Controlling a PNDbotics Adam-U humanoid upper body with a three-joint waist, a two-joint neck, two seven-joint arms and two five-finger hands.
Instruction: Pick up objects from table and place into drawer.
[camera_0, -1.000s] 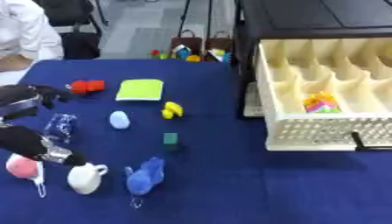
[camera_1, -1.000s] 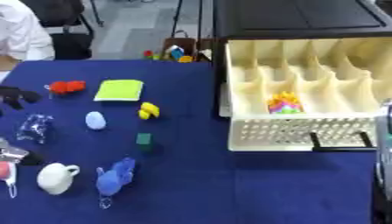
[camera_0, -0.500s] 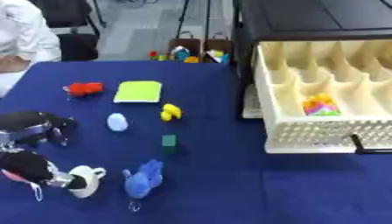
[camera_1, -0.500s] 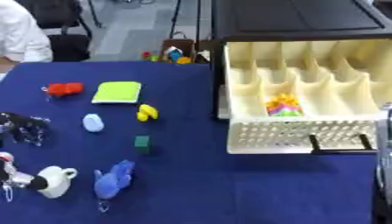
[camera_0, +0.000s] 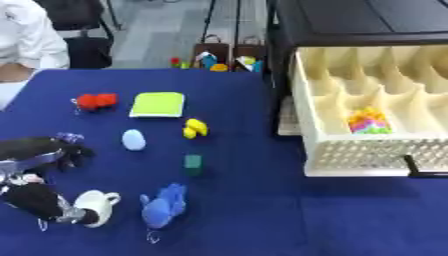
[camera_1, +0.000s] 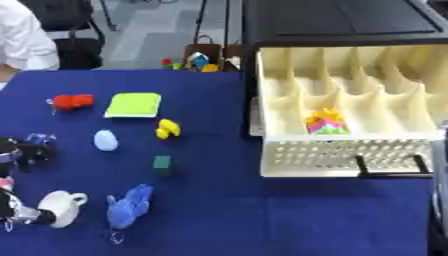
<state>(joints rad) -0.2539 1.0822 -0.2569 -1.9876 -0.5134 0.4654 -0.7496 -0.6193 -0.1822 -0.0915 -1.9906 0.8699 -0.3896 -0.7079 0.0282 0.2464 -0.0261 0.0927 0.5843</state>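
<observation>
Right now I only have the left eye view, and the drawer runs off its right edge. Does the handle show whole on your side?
Observer: Yes. In the right eye view the black handle shows whole, a bar across the perforated front of the drawer, with nothing on it.
Operator: What's in the compartments right of the colourful toy?
Observer: The drawer runs off the frame's right edge. I see nothing in the compartments between that edge and the colourful toy.
Operator: Anything beyond the drawer on that side?
Observer: A grey upright strip runs along the frame's right edge, below the drawer front. I cannot tell what it is.
</observation>
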